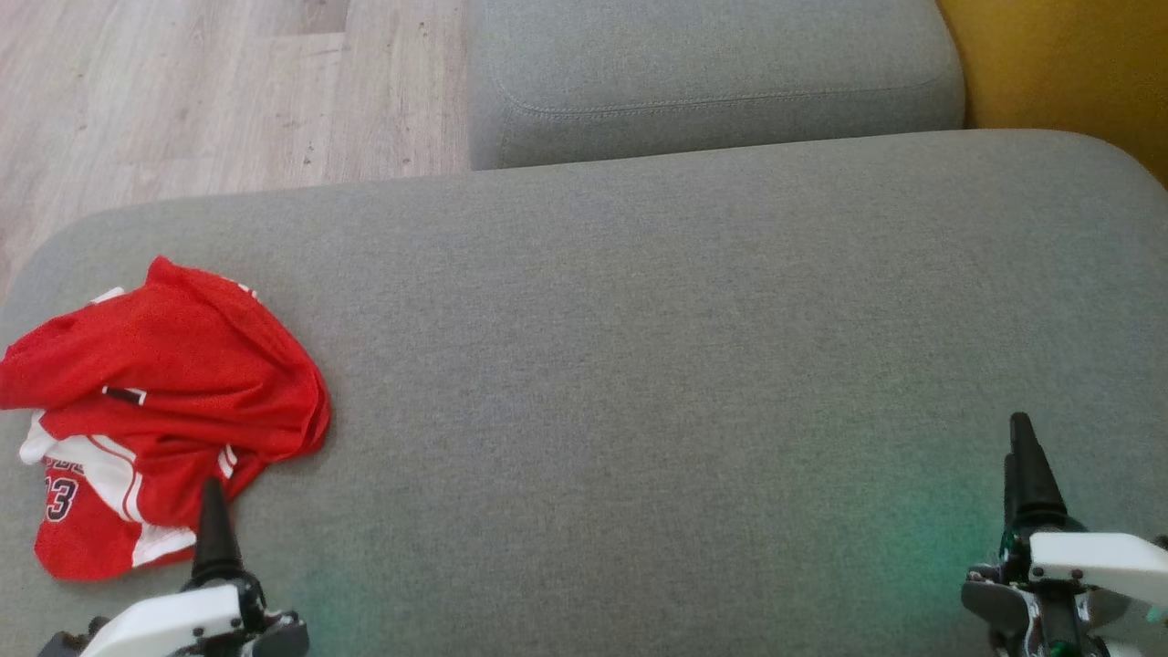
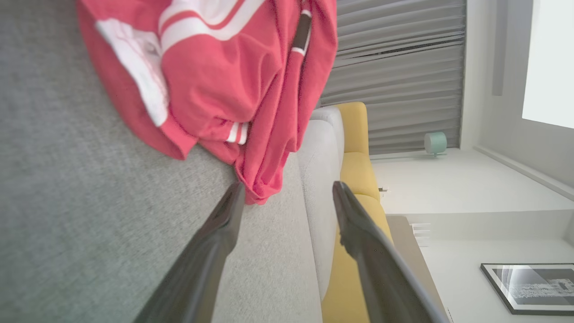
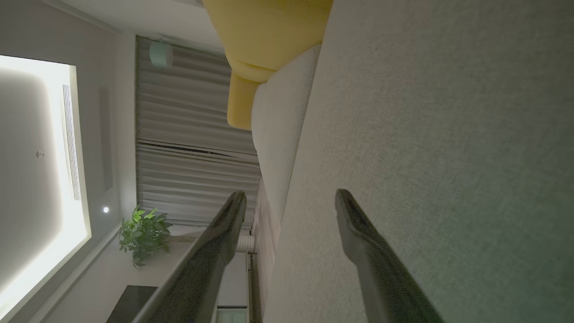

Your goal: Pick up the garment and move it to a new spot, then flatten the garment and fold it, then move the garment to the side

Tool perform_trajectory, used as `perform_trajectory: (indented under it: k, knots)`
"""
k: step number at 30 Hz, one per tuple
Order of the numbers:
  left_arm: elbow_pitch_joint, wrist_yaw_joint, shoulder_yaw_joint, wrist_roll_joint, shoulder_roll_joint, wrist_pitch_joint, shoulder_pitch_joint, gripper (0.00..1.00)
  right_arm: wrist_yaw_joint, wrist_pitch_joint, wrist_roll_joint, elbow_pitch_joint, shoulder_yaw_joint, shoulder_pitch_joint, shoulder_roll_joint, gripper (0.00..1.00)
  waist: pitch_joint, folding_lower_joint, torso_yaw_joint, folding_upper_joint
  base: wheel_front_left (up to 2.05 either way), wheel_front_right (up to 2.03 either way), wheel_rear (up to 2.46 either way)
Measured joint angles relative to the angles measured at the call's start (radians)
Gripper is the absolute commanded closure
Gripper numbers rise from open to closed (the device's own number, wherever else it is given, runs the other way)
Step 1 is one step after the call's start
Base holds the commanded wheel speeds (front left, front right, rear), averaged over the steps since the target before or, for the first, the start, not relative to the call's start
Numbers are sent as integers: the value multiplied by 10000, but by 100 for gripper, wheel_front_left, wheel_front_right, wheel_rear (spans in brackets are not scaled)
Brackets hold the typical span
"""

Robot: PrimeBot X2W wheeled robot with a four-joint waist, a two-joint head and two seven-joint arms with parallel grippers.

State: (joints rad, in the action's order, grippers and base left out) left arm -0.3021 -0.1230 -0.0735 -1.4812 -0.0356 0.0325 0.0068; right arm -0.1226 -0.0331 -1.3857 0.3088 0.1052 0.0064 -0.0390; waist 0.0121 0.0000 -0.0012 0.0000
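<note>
The garment (image 1: 164, 401) is a red jersey with white stripes and a dark number, lying crumpled at the left end of the grey couch seat (image 1: 639, 365). My left gripper (image 1: 214, 516) stands at the lower left, its fingers just short of the jersey's near edge. In the left wrist view the garment (image 2: 215, 76) lies just beyond the left gripper (image 2: 287, 193), whose jaws stand open and empty. My right gripper (image 1: 1024, 456) hangs over the seat at the lower right, far from the jersey. In the right wrist view the right gripper (image 3: 290, 199) is open with nothing between its fingers.
A second grey cushion (image 1: 712, 82) lies behind the seat. Yellow upholstery (image 1: 1068, 64) fills the top right corner. Wooden floor (image 1: 210, 91) shows at the top left beyond the seat's rounded edge. A potted plant (image 3: 142, 235) stands in the room.
</note>
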Motion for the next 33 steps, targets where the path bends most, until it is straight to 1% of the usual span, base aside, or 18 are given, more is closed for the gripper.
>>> perform_trajectory:
  k: [5, 8, 9, 10, 13, 15, 19, 24, 29, 30, 33]
  knots:
    - [297, 2, -163, 491, -2, -176, -1, 0, 0, 173, 1018, -382, -19, 0, -2, 0, 15, 0, -5, 0, 0, 0, 0]
    - [543, 12, -176, 970, 0, -259, -1, 0, 0, 265, 1766, -708, -94, 0, -2, 0, 20, 0, -24, 0, 0, 0, 0]
    - [543, 12, -176, 970, 0, -259, -1, 0, 0, 265, 1766, -708, -94, 0, -2, 0, 20, 0, -24, 0, 0, 0, 0]
    - [646, 19, -192, 1091, -2, -268, -2, 0, 0, 284, 2010, -815, -115, 0, -2, 0, 22, 0, -29, 0, 0, 0, 0]
    - [953, 153, -219, 1565, -2, -366, -2, 0, 0, 382, 2614, -1007, -190, 3, -2, 0, 31, 0, -35, 0, 0, 0, 0]
    - [1114, 339, -215, 1812, -2, -441, -1, 0, 0, 435, 3047, -1116, -290, 3, -2, 0, 44, 0, -37, 0, 0, 0, 0]
    - [1319, 454, -50, 2389, -2, -533, 13, 0, 0, 554, 3822, -1315, -357, 9, -2, 0, 76, 0, -40, 0, 0, 0, 0]
    - [1668, 621, 201, 3308, -4, -683, 18, 0, 0, 686, 4882, -1507, -545, 17, -2, 0, 95, 0, -52, 0, 0, 0, 0]
    - [2002, 629, 564, 4314, -6, -796, 25, 0, 0, 815, 5726, -1749, -654, 28, -4, 0, 108, 0, -65, 0, 0, 0, 0]
    - [2107, 629, 734, 4755, -8, -882, 25, 0, 0, 874, 6069, -1799, -692, 35, -2, 0, 117, 0, -72, 0, 0, 0, 0]
    - [2138, 625, 1007, 5595, -10, -986, 52, 0, 0, 966, 6491, -1812, -725, 53, -4, 0, 136, 0, -89, 0, 0, 0, 0]
